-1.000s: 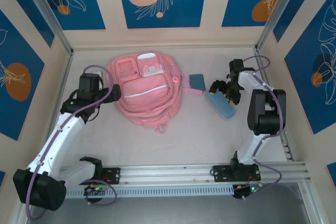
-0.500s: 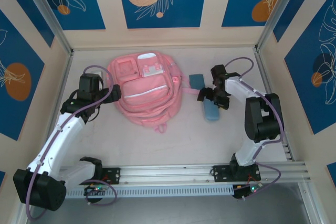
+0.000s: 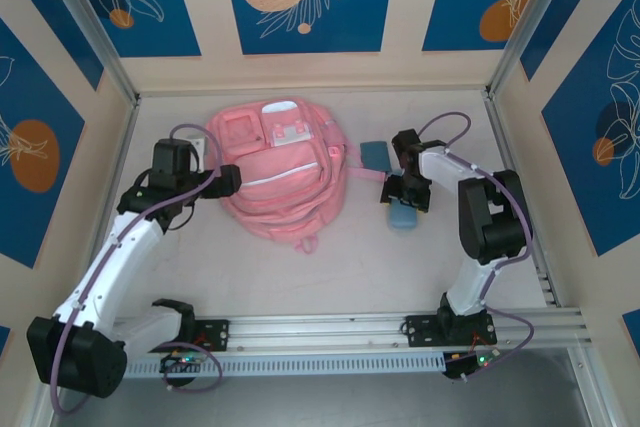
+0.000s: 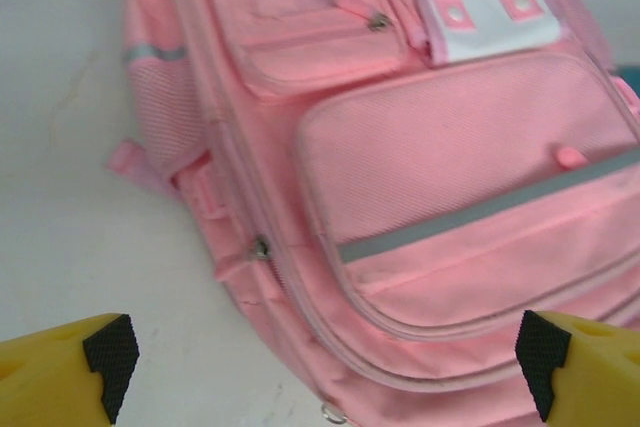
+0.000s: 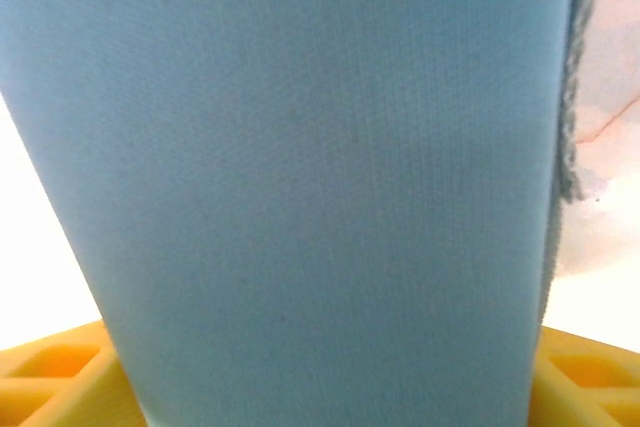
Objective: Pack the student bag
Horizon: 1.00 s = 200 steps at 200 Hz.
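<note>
**Booth:** Take us across from the left. What have you got?

**Me:** My left gripper hangs at the left flank of the student bag, jaws spread wide with nothing between them. The bag lies flat on the bench, mid-width and close to the far edge, pockets facing up. From my left wrist I look down on its white patch and the grey strip across the big front pocket.

**Booth:** And past the bag?

**Me:** Just off its right side lies a teal pouch, with a pink strap trailing toward it. Nearer to me than the pouch is the light-blue pencil case, lying on the bench, and my right gripper is down over its middle.

**Booth:** Clamped on it?

**Me:** I can't tell. My right wrist sees blue cloth running from one yellow finger to the other, so the jaws straddle the case. Whether they're pressing on it, I can't say.
</note>
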Each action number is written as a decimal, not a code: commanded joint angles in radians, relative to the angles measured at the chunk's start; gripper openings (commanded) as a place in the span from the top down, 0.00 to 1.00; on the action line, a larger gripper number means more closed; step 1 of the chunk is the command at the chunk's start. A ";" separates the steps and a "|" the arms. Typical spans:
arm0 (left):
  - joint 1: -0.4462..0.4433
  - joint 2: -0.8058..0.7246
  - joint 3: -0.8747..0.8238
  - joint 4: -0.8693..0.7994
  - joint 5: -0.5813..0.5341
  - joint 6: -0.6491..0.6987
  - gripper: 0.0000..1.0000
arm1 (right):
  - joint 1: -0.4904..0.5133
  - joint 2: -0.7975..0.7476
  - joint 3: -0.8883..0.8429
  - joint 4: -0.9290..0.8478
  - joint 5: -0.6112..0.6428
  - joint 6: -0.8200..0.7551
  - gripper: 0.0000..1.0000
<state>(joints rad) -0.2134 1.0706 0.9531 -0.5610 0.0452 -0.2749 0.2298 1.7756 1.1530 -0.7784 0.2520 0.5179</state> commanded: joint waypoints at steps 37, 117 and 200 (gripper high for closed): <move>-0.213 0.218 0.177 -0.026 0.076 0.113 0.05 | 0.010 -0.171 -0.042 0.081 -0.280 -0.028 0.35; -0.392 0.571 0.420 -0.168 -0.039 0.355 0.18 | 0.016 -0.312 -0.112 0.126 -0.402 -0.006 0.35; -0.412 0.766 0.561 -0.273 -0.094 0.407 0.21 | 0.019 -0.338 -0.141 0.153 -0.449 0.016 0.36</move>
<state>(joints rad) -0.6121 1.7981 1.4590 -0.7792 0.0044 0.0914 0.2440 1.4677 1.0187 -0.6407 -0.1432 0.5179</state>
